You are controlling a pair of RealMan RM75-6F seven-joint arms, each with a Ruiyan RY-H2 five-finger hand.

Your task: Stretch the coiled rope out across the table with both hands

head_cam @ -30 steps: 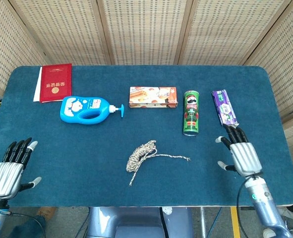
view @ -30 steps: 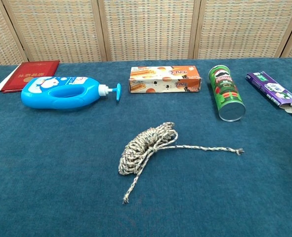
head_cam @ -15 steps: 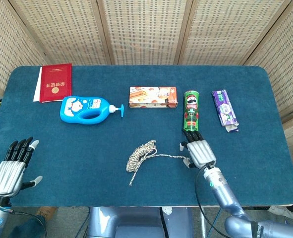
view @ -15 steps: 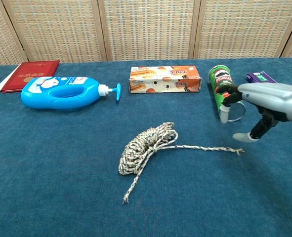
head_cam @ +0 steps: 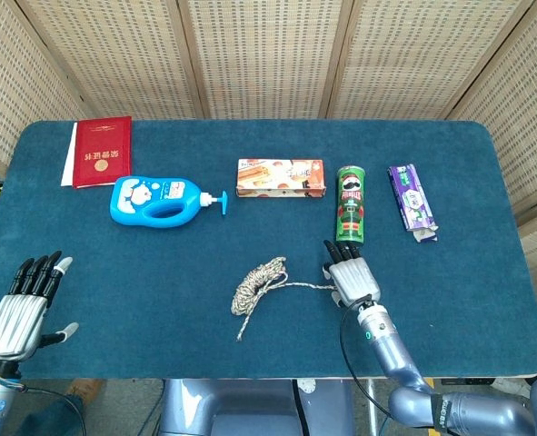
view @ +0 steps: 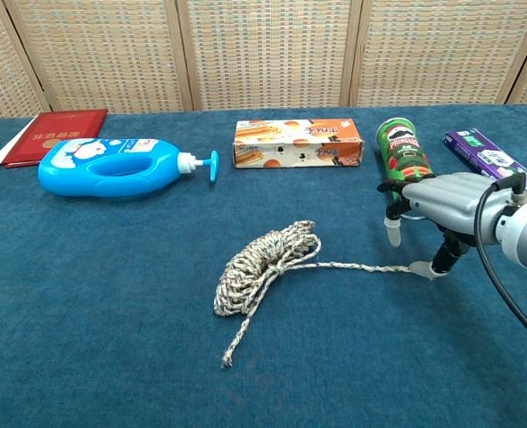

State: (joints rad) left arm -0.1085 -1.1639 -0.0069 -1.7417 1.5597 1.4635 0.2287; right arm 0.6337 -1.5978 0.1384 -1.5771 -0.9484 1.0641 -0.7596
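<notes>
1 hand (view: pixel 432 203) over rope (view: pixel 267 259), chest view

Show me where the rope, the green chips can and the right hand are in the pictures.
rope (view: pixel 254 266): chest view, on the middle of the coiled bundle.
green chips can (head_cam: pixel 351 204): head view, on the middle of its side.
right hand (view: pixel 443 198): chest view, on the silver back of the hand.

"PRINGLES" on green can (view: pixel 406 161) (other packaging text unreadable).
</notes>
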